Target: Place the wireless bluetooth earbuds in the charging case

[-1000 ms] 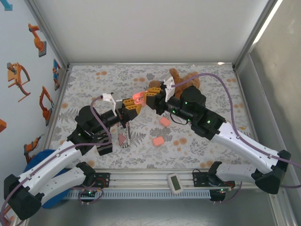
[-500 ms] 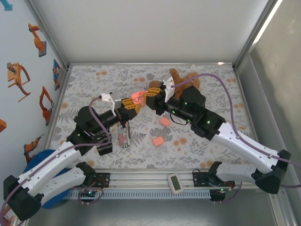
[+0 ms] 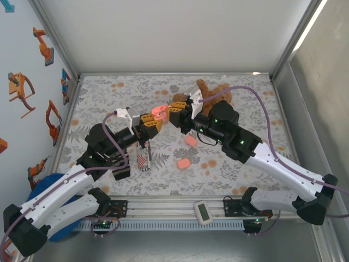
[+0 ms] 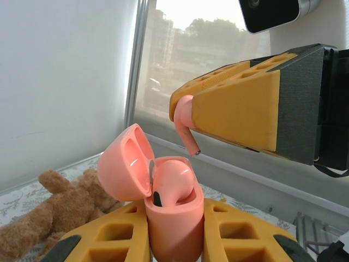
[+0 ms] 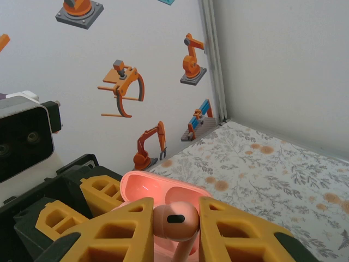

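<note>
My left gripper [image 4: 174, 234] is shut on a pink charging case [image 4: 175, 210], held upright above the table with its lid [image 4: 124, 164] swung open to the left. One pink earbud [image 4: 174, 176] sits in the case. A second earbud [image 5: 174, 220] is pinched in my right gripper [image 5: 175, 225], stem pointing down. Its stem tip [image 4: 192, 146] hangs just above the open case, apart from it. In the top view the case [image 3: 159, 112] glows between the left gripper [image 3: 150, 123] and the right gripper [image 3: 173, 109], over the middle of the table.
A brown teddy bear [image 3: 214, 90] lies behind the right wrist. Two closed pink cases [image 3: 191, 141] [image 3: 183, 163] lie on the floral mat in front of the grippers. A small striped object [image 3: 143, 161] lies below the left gripper. A white device [image 3: 203, 212] rests on the front rail.
</note>
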Robot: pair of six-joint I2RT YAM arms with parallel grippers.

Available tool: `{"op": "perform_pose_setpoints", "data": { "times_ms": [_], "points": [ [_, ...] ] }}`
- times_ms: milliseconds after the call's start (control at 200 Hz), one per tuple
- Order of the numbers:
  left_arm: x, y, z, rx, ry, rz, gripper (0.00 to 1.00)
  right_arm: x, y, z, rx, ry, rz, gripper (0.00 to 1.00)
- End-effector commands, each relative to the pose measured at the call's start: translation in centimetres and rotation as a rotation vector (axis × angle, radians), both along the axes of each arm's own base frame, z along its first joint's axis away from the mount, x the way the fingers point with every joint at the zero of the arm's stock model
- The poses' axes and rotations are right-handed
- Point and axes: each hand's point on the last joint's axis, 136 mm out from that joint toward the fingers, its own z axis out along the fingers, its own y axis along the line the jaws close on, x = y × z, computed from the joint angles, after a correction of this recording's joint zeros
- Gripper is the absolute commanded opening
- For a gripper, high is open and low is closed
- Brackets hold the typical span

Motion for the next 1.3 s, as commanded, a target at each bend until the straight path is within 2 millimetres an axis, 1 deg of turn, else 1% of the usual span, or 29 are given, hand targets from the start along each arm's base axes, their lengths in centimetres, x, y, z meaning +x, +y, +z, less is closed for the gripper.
{"op": "perform_pose_setpoints", "data": {
  "times_ms": [0,195,461,681,866,972,1137,1292],
  "points": [
    [-0.6,0.2,1.0,-0.035,-0.025,-0.009,0.00,-0.1,0.3,1.6,0.033,-0.054,0.003,0.22],
    [-0.7,0.2,0.9,-0.035,-0.023,-0.015,0.00,0.3,0.7,1.5,0.029,-0.055,0.004,0.22],
    [-0.7,0.4,1.0,-0.038,-0.024,-0.005,0.00,0.6,0.8,0.3,0.002,-0.035,-0.006,0.22],
    [-0.5,0.6,1.1,-0.044,-0.023,0.012,0.00,0.3,0.9,-0.5,-0.016,-0.018,0.003,0.22],
    [-0.2,0.7,1.0,-0.043,-0.022,0.025,0.00,0.1,1.3,-1.0,-0.037,-0.005,0.019,0.27],
    [-0.1,0.6,0.9,-0.042,-0.021,0.025,0.00,0.1,1.4,-0.9,-0.038,-0.005,0.024,0.30],
    [-0.1,0.4,0.7,-0.037,-0.017,0.019,0.00,0.0,1.6,-0.5,-0.035,-0.008,0.035,0.32],
    [-0.1,0.4,0.6,-0.035,-0.017,0.018,0.00,-0.1,1.7,0.5,-0.020,-0.020,0.039,0.37]
  ]
}}
